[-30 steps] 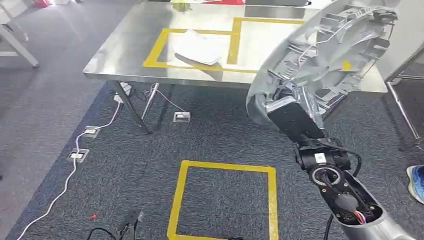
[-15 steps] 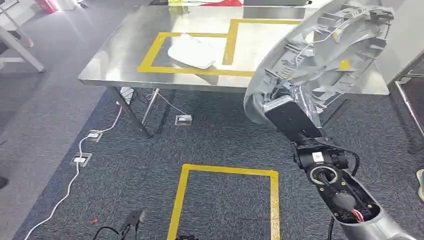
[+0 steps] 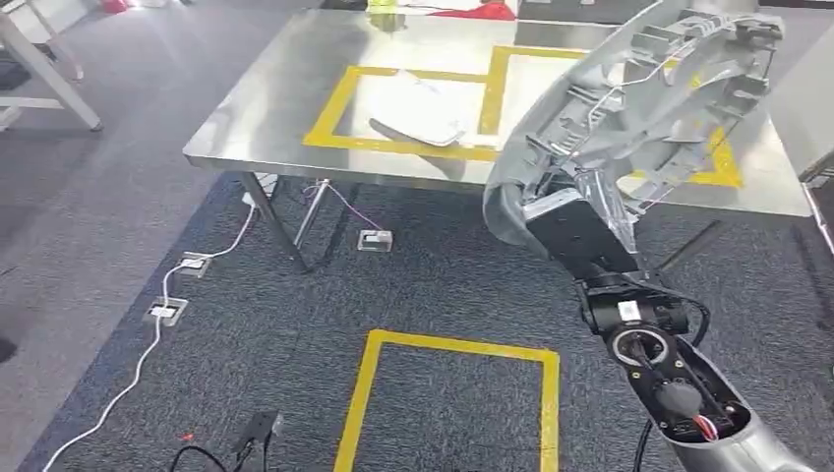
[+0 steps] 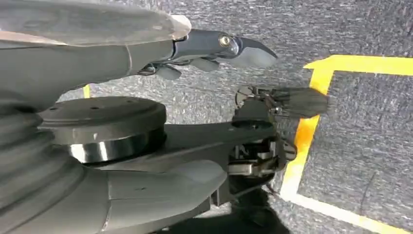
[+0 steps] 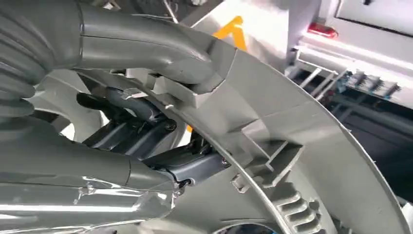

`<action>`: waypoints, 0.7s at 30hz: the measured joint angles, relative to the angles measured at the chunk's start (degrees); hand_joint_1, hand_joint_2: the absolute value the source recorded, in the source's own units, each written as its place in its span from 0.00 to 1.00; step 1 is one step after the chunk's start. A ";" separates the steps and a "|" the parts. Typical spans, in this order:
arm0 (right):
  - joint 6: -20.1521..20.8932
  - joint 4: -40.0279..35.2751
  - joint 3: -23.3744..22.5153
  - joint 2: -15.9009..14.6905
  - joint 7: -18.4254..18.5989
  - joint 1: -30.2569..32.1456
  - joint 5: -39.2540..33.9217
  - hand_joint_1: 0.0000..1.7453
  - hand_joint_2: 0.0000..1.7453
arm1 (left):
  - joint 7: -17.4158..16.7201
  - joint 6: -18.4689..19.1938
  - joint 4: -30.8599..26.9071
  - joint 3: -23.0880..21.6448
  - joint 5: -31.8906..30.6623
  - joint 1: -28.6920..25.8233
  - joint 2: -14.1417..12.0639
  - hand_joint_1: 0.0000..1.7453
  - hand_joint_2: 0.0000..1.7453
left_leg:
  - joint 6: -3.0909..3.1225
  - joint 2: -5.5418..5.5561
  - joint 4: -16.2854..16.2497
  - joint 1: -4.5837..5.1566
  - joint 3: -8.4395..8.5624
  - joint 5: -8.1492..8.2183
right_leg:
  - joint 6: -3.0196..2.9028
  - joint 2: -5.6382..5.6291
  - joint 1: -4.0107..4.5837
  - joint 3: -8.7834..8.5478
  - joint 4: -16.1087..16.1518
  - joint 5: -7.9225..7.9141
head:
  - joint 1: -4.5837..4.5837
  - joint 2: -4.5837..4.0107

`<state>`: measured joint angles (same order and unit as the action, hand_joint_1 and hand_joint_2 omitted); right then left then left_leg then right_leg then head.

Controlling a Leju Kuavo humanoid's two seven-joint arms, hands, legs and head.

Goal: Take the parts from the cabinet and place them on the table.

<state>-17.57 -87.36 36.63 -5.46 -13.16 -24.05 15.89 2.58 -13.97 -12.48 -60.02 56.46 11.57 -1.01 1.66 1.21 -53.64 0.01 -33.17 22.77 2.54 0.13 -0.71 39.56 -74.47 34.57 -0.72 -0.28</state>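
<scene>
Head view: the large grey moulded plastic part (image 3: pixel 629 108), round-edged with ribs and clips on its inner face, is held up in the air by the right hand (image 3: pixel 570 221), in front of and partly overlapping the stainless-steel desk (image 3: pixel 285 108). It is not yet over the desk's surface. In the right wrist view the dark fingers (image 5: pixel 185 163) are seen hooked behind the curved rim of the part (image 5: pixel 302 136), with the thumb pressing the other side, so the right hand is closed on the part. A toothed edge and boxed ribs are noted along the rim.

On the desk, yellow tape squares (image 3: pixel 334 103) are marked; a pale flat plastic piece (image 3: pixel 418 113) lies inside the left one. A further yellow tape square (image 3: pixel 452 344) is laid on the dark carpet.

Left hand (image 4: pixel 214 48): hangs over the carpet, nothing is seen in it, and its fingers look extended; it is judged open.

Step in hand, as judged: carrying to the desk. The part should be brought fully above the free taped square on the right, kept clear of the desk edge and the pale piece, lowered until it rests flat, and released only then. The part is broad and held at one edge, so swing is a risk.
</scene>
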 joint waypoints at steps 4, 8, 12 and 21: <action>0.00 0.00 -0.02 -0.02 0.00 -0.01 0.02 1.00 1.00 | 0.00 0.00 0.00 0.00 -0.04 -0.08 0.13 0.00 1.00 | -0.62 1.26 -0.17 -0.02 2.08 1.68 | -0.34 -1.02 -0.17 -5.73 17.46 -12.16 | 0.52 0.00; -0.09 0.04 0.02 -0.02 0.00 -0.08 0.13 1.00 1.00 | 0.00 0.00 0.00 0.02 -0.07 0.04 0.13 0.00 1.00 | -1.53 2.08 -0.46 0.04 1.63 1.89 | -1.33 -1.37 0.13 -6.70 18.89 -10.32 | 0.20 0.00; -0.26 -0.02 -0.04 -0.02 -0.07 -0.32 0.15 1.00 1.00 | 0.00 -0.02 0.00 0.00 -0.09 0.19 -0.02 0.00 1.00 | -2.94 -0.16 -10.00 -0.07 -2.97 6.22 | -2.58 -0.30 -0.47 -8.22 19.85 -9.93 | -0.74 0.00; -0.22 0.22 0.00 0.00 -0.90 -0.49 0.13 1.00 1.00 | 0.00 -0.18 0.00 0.00 -0.09 0.25 -0.13 0.00 1.00 | -1.55 -3.45 -0.65 0.70 -2.51 -1.53 | -1.68 2.14 0.37 -11.00 19.78 -6.97 | -2.06 0.00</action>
<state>-17.79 -87.14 36.63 -5.46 -14.05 -24.54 16.02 2.58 -14.14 -12.48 -60.02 56.37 11.82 -1.14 0.11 -2.24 -54.30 0.71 -35.67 21.24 0.87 2.26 -0.35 28.56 -54.69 27.60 -2.78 -0.28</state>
